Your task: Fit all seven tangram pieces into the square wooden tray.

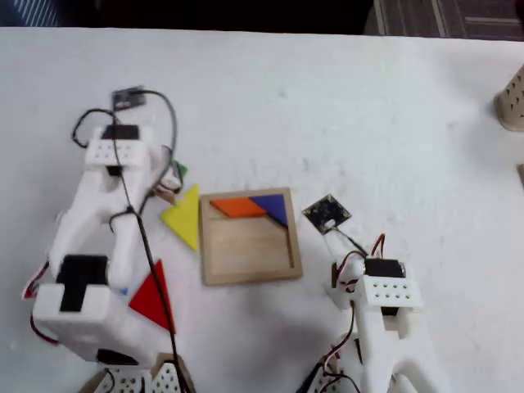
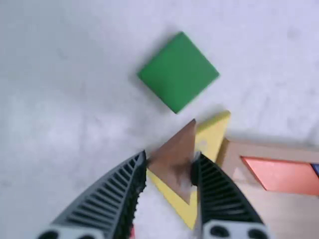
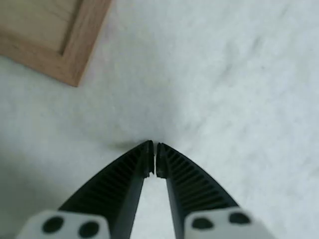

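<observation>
The square wooden tray lies mid-table with an orange piece and a blue piece along its far side. A yellow triangle rests just left of the tray, and a red triangle lies nearer the front, beside the left arm. My left gripper is shut on a brown triangle, held over the yellow triangle near the tray's corner. A green square lies just beyond it. My right gripper hangs shut and empty over bare table beside the tray.
The white tabletop stretches wide behind and to the right of the tray. A beige perforated object stands at the far right edge. The left arm's cables trail over its body near the red triangle.
</observation>
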### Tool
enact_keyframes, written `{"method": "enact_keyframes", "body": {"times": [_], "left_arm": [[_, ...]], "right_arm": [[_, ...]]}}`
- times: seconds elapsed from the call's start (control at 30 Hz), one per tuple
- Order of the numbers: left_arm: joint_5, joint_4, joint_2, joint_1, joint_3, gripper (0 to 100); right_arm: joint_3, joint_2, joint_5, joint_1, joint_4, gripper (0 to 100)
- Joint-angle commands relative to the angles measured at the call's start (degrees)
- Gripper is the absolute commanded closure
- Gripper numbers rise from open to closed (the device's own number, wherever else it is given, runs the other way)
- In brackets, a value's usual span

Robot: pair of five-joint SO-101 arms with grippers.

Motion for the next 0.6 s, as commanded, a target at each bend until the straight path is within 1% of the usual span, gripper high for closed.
{"method": "enact_keyframes", "body": {"times": [0.0,0.3,0.57], "left_arm": [[-2.55,-3.52,-9.19,7.25,4.48,89],[-2.73,-16.79,-19.12,19.82,20.13,89],[-1.93,-24.79,-19.30,24.92,24.18,89]], "right_arm": [[-0.26,-1.98,0.44,-0.66,-0.75,98.1],[-0.26,-1.98,0.44,-0.66,-0.75,98.1],[-0.26,-2.07,0.44,-0.66,-0.75,98.1]]}}
